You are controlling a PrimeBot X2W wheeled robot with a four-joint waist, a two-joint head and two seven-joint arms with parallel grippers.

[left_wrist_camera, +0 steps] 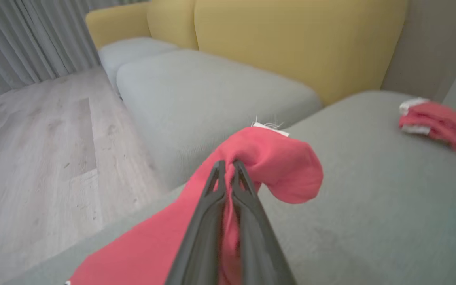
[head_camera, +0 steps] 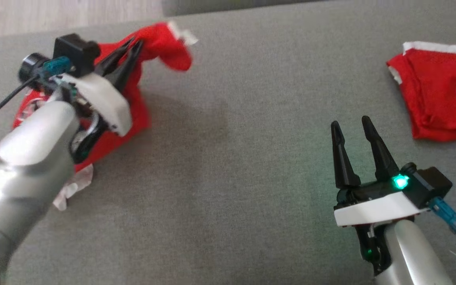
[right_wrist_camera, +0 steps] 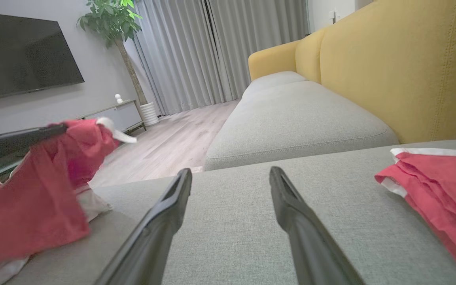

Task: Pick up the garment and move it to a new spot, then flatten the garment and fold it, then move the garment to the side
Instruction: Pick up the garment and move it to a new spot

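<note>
Gripping a raised fold of the red garment (head_camera: 164, 49), the left gripper (head_camera: 136, 42) is sitting at about 10 o'clock in the head view. Its jaws are pressing together on the cloth, with red fabric pinched between the two dark fingers in the left wrist view (left_wrist_camera: 228, 166). The garment (left_wrist_camera: 287, 170) is draping over the fingertips and hanging down in a rounded lobe at 2 o'clock of them. Its lower part is resting on the grey cushion (head_camera: 231, 166), and a white trimmed edge (head_camera: 73, 188) is lying flat on the cushion at 7 o'clock of the garment. In the right wrist view the garment (right_wrist_camera: 42, 206) is rising like a tent from the cushion at 9 o'clock.

The right gripper (head_camera: 350, 122) is hovering at about 4 o'clock in the head view, well apart from the garment. Its jaws are standing wide apart and holding nothing; grey cushion is showing between them in the right wrist view (right_wrist_camera: 231, 172).

A second red garment (head_camera: 441, 99) with white trim is lying folded at 2 o'clock in the head view, near the right gripper but not touching it.

A yellow sofa back (right_wrist_camera: 390, 71) is standing beyond the cushion at 1 o'clock in the right wrist view, and a wooden floor (left_wrist_camera: 34, 138) is showing at 9 o'clock in the left wrist view.
</note>
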